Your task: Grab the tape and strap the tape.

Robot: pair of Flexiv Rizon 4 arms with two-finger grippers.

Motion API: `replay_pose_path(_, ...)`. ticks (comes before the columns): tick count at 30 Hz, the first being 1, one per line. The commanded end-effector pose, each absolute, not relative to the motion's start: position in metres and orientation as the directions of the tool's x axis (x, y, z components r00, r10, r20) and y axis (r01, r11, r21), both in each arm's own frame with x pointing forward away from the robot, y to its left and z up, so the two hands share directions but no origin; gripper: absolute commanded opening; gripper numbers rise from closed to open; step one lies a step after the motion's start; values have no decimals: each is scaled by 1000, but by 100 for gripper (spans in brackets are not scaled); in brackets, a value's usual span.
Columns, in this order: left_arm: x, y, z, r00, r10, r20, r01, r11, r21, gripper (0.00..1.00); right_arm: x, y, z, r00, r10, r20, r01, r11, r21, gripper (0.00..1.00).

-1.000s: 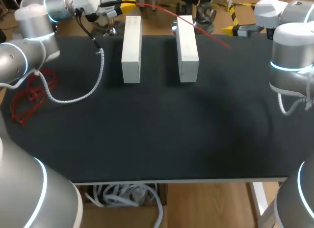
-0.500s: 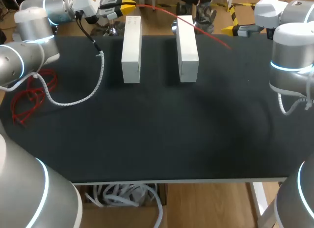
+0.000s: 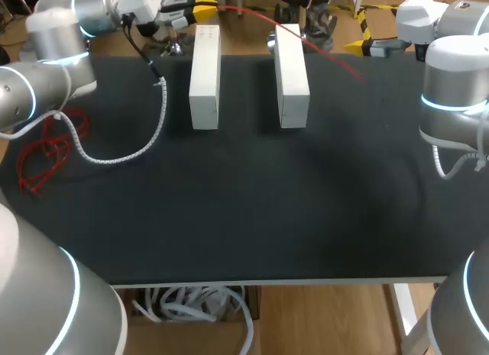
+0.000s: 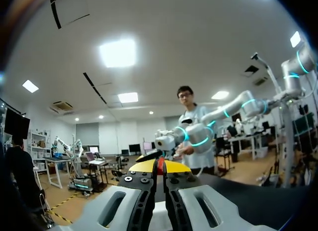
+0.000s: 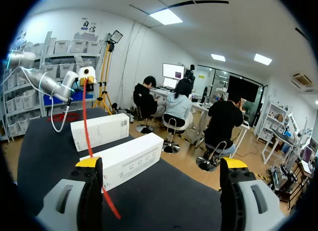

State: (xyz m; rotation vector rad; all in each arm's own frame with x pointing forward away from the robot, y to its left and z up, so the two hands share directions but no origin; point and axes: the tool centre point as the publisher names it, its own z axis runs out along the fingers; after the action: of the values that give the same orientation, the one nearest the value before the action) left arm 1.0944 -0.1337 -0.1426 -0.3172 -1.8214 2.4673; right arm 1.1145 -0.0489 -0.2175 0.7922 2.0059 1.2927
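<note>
A long red tape (image 3: 306,40) arcs over the far ends of two white boxes (image 3: 205,76) (image 3: 291,72), and its free end hangs above the mat. My left gripper (image 3: 200,5) sits at the table's far left edge, shut on the tape's other end. In the left wrist view the red tape (image 4: 160,169) shows as a thin strip pinched between the yellow tips of that gripper (image 4: 160,161). My right gripper (image 3: 365,46) hovers at the far right edge, open and empty. In the right wrist view its gripper (image 5: 161,164) faces the boxes (image 5: 126,159), and the tape (image 5: 89,136) hangs just ahead of one finger.
A heap of spare red tapes (image 3: 46,153) lies at the left edge of the black mat (image 3: 252,210). A white spiral-wrapped cable (image 3: 130,145) from my left arm loops over the mat beside the left box.
My left gripper has shifted slightly, and the tape's free end has drifted a little right. The right arm has not moved.
</note>
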Motion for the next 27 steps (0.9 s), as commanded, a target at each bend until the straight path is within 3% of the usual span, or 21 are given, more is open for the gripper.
replay_pose_path(1,1076,-145,-136,-996,40,-83,68,-282,-957,0,1114,-49,-217,-631,756,-174,155,343,926,100)
replay_pose_path(27,1030,-159,-130,-980,-196,-16,75,-295,-953,0,1114,-49,-217,-631,756,-174,155,343,926,100)
